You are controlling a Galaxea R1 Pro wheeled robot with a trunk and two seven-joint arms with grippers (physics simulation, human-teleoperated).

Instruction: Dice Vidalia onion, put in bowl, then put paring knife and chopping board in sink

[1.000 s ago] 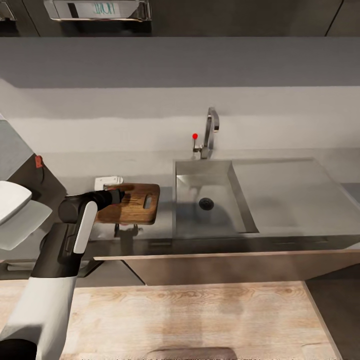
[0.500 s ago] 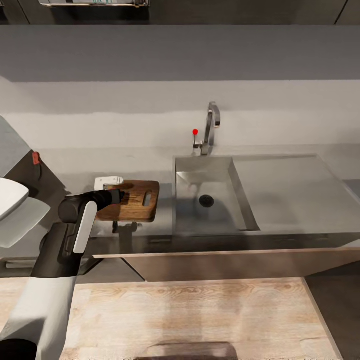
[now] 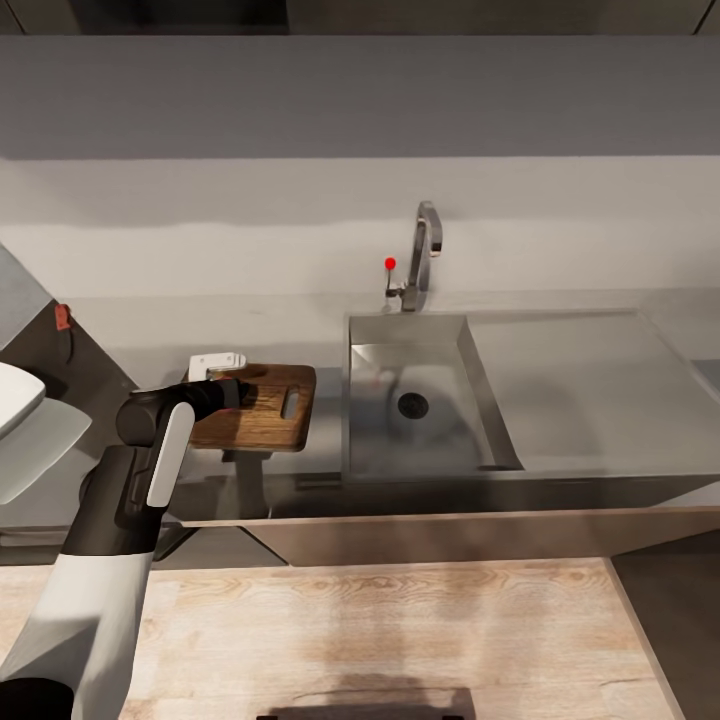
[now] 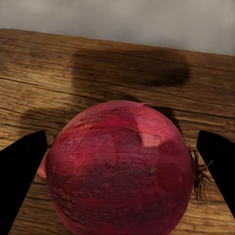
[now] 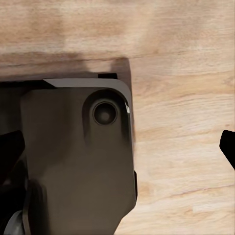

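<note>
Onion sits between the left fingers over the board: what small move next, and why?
Probably open the left gripper and lift clear: the onion already sits over the chopping board, its fingers flanking it, so release seems due before fetching the knife.

White wall [image 3: 300, 215] behind. Small red tag [image 3: 63, 317] at far left. Light wood plank floor [image 3: 400, 630] below a tan cabinet front [image 3: 450, 535].

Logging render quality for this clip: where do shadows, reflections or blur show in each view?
Head view: soft and slightly blurry, with a dim reflection on the countertop below the chopping board. Left wrist view: sharp, a glossy highlight on the onion and its dark shadow across the board. Right wrist view: floor planks blurred.
</note>
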